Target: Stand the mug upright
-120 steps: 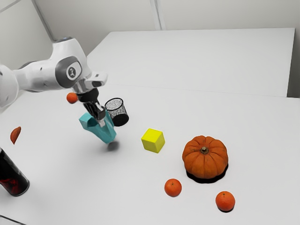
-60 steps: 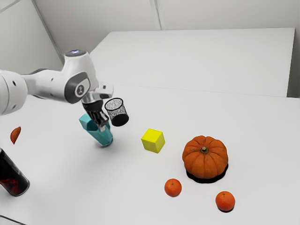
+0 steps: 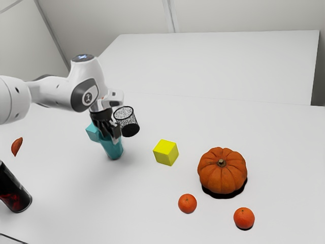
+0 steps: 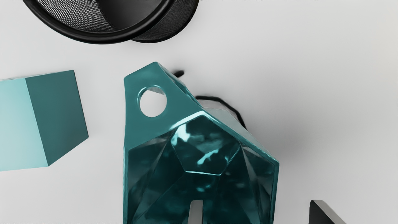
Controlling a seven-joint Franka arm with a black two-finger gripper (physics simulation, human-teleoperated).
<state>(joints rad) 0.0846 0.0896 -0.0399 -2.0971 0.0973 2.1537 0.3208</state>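
Note:
The teal faceted mug [image 3: 114, 149] stands on the table with its base down, looking upright, partly hidden behind my gripper [image 3: 111, 136]. In the wrist view I look down into the open top of the mug [image 4: 149, 130], whose pointed handle side has a round hole. My gripper [image 4: 255, 213] is open across the mug's wall: one finger is over the inside of the mug, the other outside, with space between the wall and each finger.
A teal block [image 3: 93, 132] sits close beside the mug, and a black mesh cup [image 3: 127, 122] stands just behind. Toward the exterior view's right are a yellow cube [image 3: 166, 152], a pumpkin [image 3: 222, 171] and mandarins [image 3: 187, 203]. A dark can [image 3: 13, 191] is at the left.
The mug, tilted and raised off the table a second ago, has come down and turned to stand on its base. My hand has lowered with it and the fingers have opened.

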